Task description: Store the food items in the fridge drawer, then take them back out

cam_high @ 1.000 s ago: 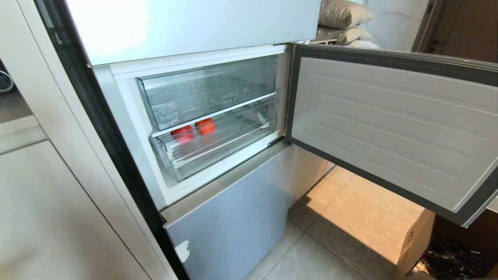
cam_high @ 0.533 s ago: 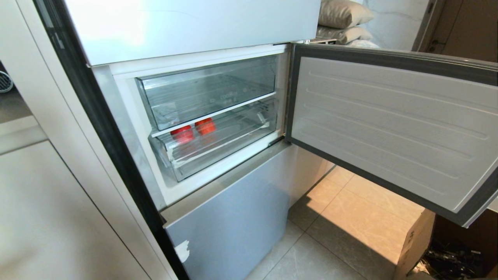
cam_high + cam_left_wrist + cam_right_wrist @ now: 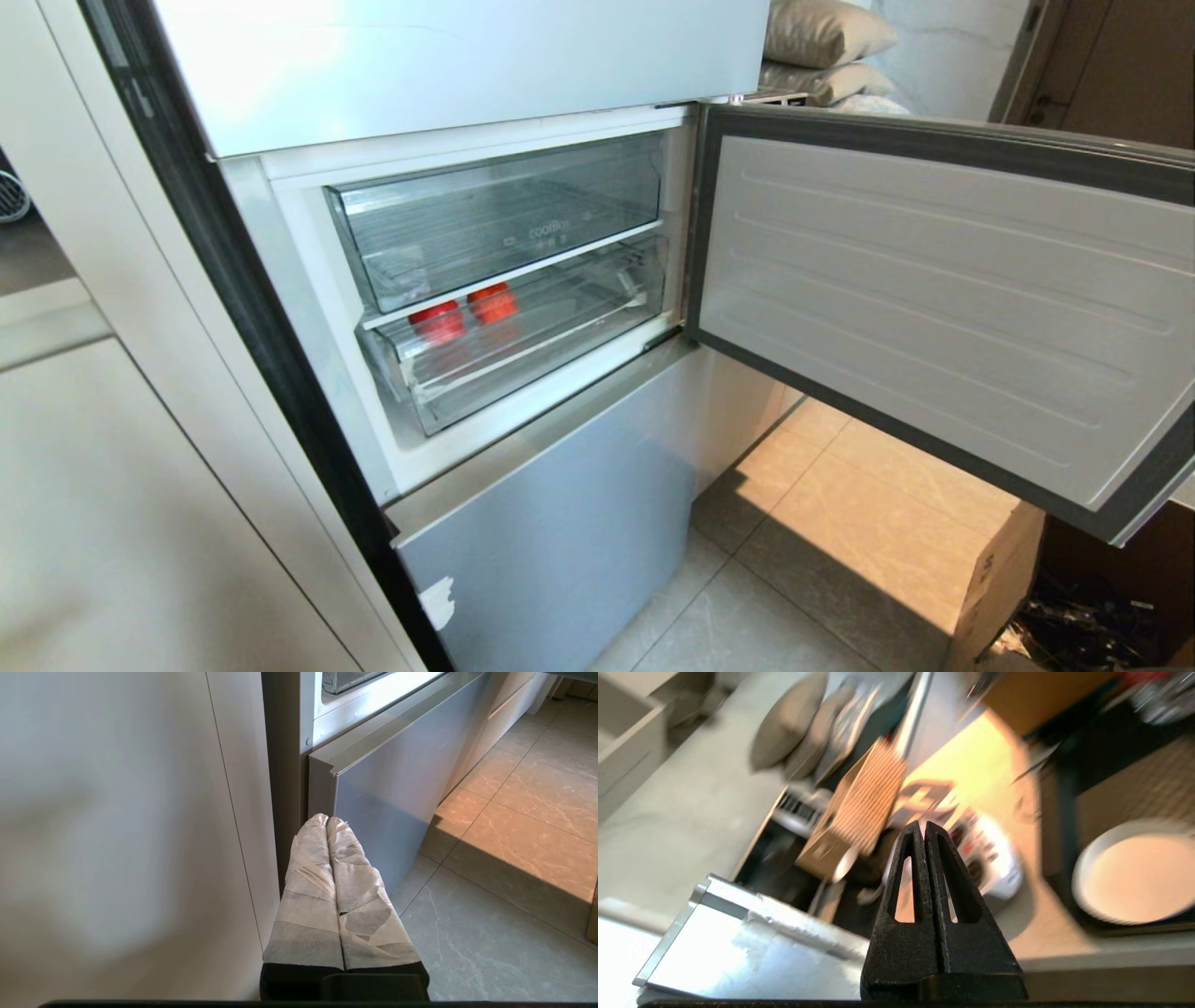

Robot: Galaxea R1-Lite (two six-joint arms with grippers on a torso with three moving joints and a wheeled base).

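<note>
2 red tomatoes sit in the pushed-in lower drawer. My left gripper and right gripper both pressed together, empty.

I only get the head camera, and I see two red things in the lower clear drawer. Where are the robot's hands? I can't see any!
Observer: The left gripper hangs low beside the fridge's lower door, fingers pressed together, holding nothing.
Operator: And the other hand?
Observer: The right gripper is shut and empty too, pointing away from the fridge at a cluttered area.
Operator: What's over there?
Observer: A round white bowl sits off to one side of it; the rest is blurred.
</note>
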